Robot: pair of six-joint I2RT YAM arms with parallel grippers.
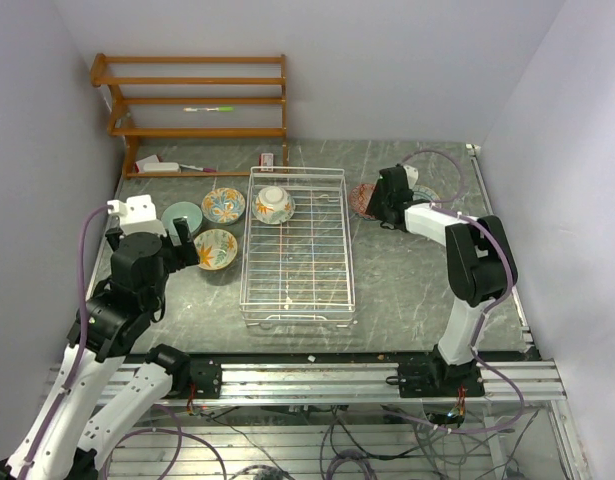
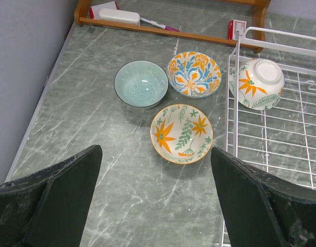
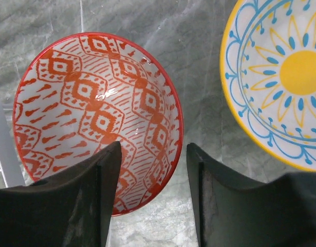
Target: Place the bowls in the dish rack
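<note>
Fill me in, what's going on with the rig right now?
Two arms are loading bowls into the rack. A white bowl already sits tipped at its far end. The right claw is open, with its fingers on either side of the red bowl rim, just right of the rack. A yellow bowl lies beside it. The left claw hangs open above a teal bowl, a blue bowl and an orange bowl left of the rack. Nothing is gripped yet.

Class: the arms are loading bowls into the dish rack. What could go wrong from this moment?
The right gripper straddles the rim of the red bowl, jaws open; a rim pinch might slip. The yellow-and-blue bowl lies close beside it and could get knocked. The lifted bowl might clip the wall of the dish rack.
</note>
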